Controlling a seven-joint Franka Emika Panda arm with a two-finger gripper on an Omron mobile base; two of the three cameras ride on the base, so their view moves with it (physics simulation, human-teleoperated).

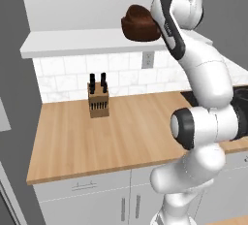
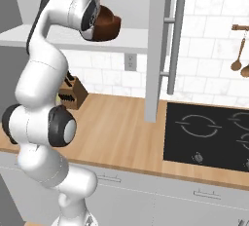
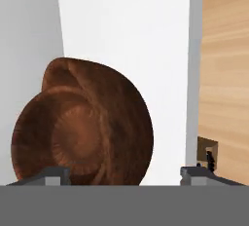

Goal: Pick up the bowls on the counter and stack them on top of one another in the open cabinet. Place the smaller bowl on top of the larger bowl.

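Both dark reddish-brown bowls sit together on the open cabinet's white shelf ledge. In the hand view the smaller bowl rests inside the larger bowl, whose rim shows around it at the top and right. From the base views they read as one brown mass right beside the hand. My gripper is open just above them, its fingertips spread wide and nothing pinched between them. The tan counter lies below.
A knife block stands on the counter near the tiled back wall. A black cooktop is set into the counter to the right. A white cabinet side panel and its grey handle hang right of the shelf.
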